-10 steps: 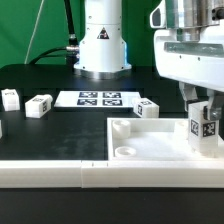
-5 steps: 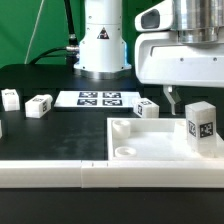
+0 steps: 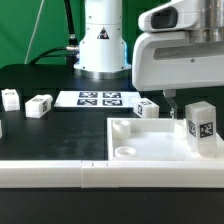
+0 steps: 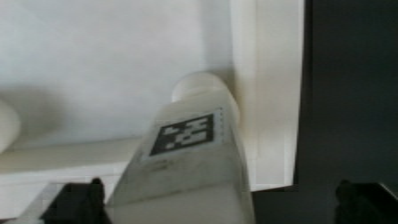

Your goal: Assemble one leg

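Housing above the claw (image 4: 222, 200) runs out of the exterior view at the top and at the exterior view's right. Only one dark finger (image 3: 168, 100) hangs clear below it there, and the other finger I cannot find in that view. The wrist view settles it: two dark fingertips (image 4: 79, 198) show as stubs, cut off by the picture's edge and set wide apart. The claw is spread and grips nothing.

The leg (image 3: 203, 124) stands upright directly beneath the claw, and the finger in sight is clear of it. It rests on the white panel (image 3: 150, 150), near that panel's corner under the claw. A raised rim hides its foot, so I cannot tell whether it sits in a socket. In the wrist view the leg is blurred and foreshortened, and only one square tag reads clearly.

Away from the claw, toward the exterior view's left, four loose blocks (image 3: 38, 105) of the same kind lie on the desk (image 3: 40, 135). One is just beyond the panel's far edge and the other three are well off. The marker board (image 3: 100, 98) lies flat between them. A long white bar (image 3: 45, 173) lies along the near edge.

The desk is matt black. Behind it stand the arm's white base (image 3: 102, 45), a black cable (image 3: 70, 25) and a green backdrop (image 3: 18, 30).
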